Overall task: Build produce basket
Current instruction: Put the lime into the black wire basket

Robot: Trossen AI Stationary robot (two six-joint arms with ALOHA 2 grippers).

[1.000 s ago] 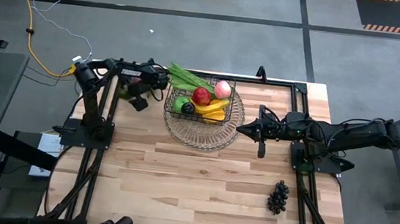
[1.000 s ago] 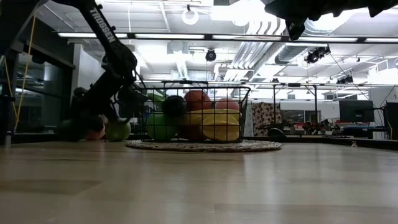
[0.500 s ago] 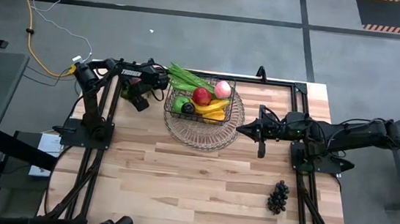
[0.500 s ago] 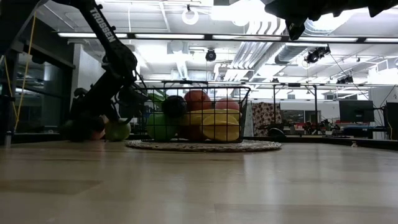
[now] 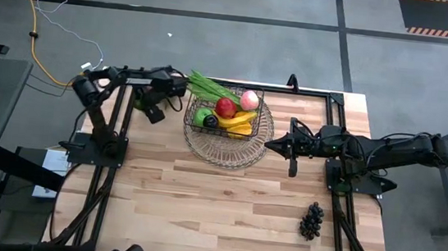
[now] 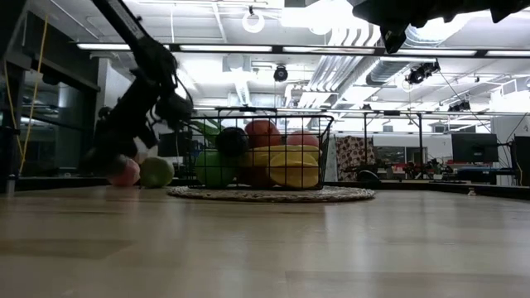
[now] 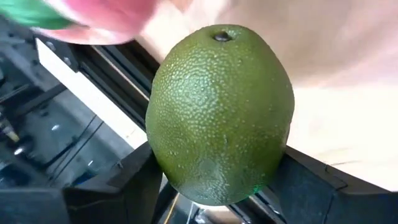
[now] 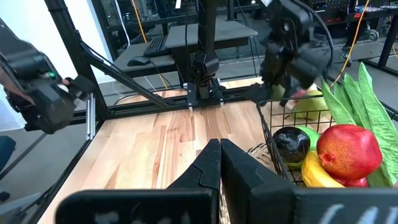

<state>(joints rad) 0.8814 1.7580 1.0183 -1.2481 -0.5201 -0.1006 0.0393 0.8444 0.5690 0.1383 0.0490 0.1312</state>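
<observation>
Pale wooden planks formed the worktop (image 5: pixel 225 200), set on a grey floor, with ceiling lights and desks seen beyond it in the low view. At about 12 o'clock on the worktop the basket (image 5: pixel 227 115) was seen on a paler round woven mat (image 5: pixel 227 150), holding a red apple (image 5: pixel 226 107), a pink peach (image 5: pixel 249 100), a banana (image 5: pixel 238 121) and a green leafy bunch (image 5: pixel 210 86). Dark grapes (image 5: pixel 311 220) were seen alone near the 4 o'clock edge.

The left arm was folded at its elbow and stretched toward the basket's 9 o'clock side, its left end effector (image 5: pixel 154 102) lifted off the surface. In the left wrist view a rough green fruit (image 7: pixel 221 115) was clamped between its fingers (image 7: pixel 118 190). A peach (image 6: pixel 124 172) and a green apple (image 6: pixel 156 172) were seen on the worktop below it.

The right arm was extended level from 3 o'clock, the right end effector (image 5: pixel 271 145) pressed fully together and empty, just beside the mat.
</observation>
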